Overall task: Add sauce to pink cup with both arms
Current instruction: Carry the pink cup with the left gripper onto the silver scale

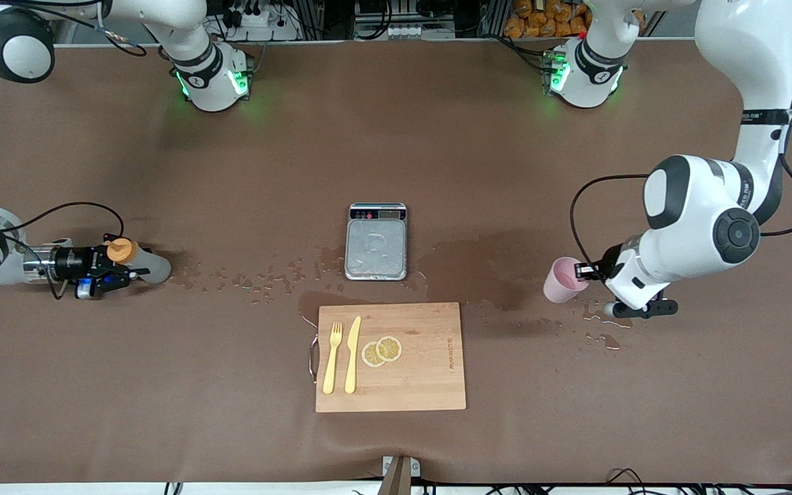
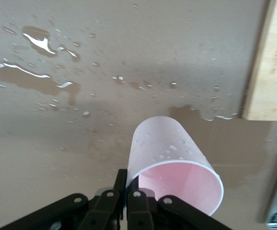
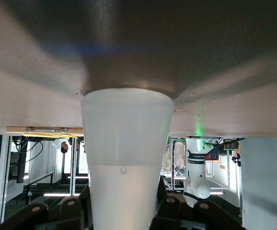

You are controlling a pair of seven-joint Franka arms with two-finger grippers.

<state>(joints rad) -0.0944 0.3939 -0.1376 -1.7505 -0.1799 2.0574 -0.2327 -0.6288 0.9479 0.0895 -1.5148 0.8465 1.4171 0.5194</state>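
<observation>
My right gripper [image 1: 108, 273] is at the right arm's end of the table, low over it, closing on the sauce bottle [image 1: 148, 267]. The bottle is tilted, with its orange cap [image 1: 121, 249] by the gripper. In the right wrist view the translucent bottle [image 3: 126, 158] sits between the two fingers [image 3: 169, 211], its wide end close to the table. My left gripper [image 1: 585, 270] is at the left arm's end, shut on the rim of the pink cup [image 1: 563, 280], which is tilted. In the left wrist view the fingers [image 2: 120, 184] pinch the wall of the cup [image 2: 169, 158], one inside and one outside.
A steel scale [image 1: 376, 242] sits mid-table. Nearer the front camera a wooden board [image 1: 423, 371] carries a yellow fork [image 1: 332, 357], a knife [image 1: 353, 354] and lemon slices [image 1: 382, 350]. Wet patches [image 1: 251, 276] run between bottle and scale, and puddles [image 1: 602, 330] lie by the left gripper.
</observation>
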